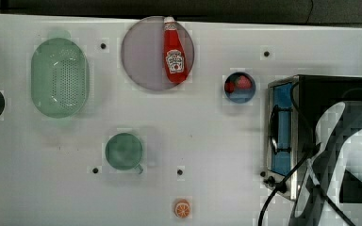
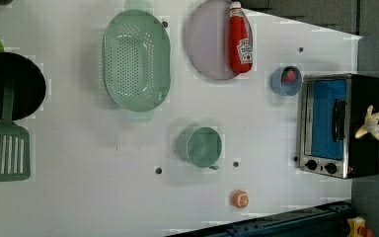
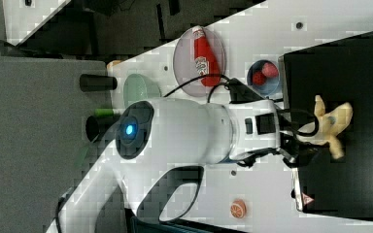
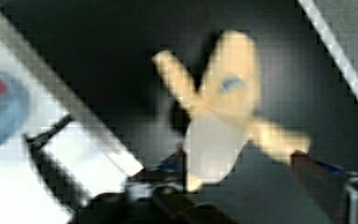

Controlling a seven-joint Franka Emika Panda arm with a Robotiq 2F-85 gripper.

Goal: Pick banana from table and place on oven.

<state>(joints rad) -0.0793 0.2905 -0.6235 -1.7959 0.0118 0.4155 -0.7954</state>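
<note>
The banana (image 3: pixel 331 124), pale yellow with splayed peel strips and a whitish core (image 4: pixel 214 149), is over the matte black top of the oven (image 3: pixel 340 63). In the left view the banana (image 2: pixel 370 123) shows against the oven's (image 2: pixel 325 123) top, near its front edge. My gripper (image 4: pixel 240 158) is right at the banana's near end. One finger stands beside the core and the other out by a peel strip, with a gap to the core, so it looks open. In the top view my arm (image 1: pixel 344 155) covers that part of the oven (image 1: pixel 330 94).
On the white table (image 1: pixel 207 132) are an orange slice (image 1: pixel 182 208), a green cup (image 1: pixel 124 150), a green colander (image 1: pixel 60 77), a plate with a ketchup bottle (image 1: pixel 174 52) and a blue bowl (image 1: pixel 239 87) next to the oven. A black pan and green spatula (image 2: pixel 5 148) lie at the left view's left.
</note>
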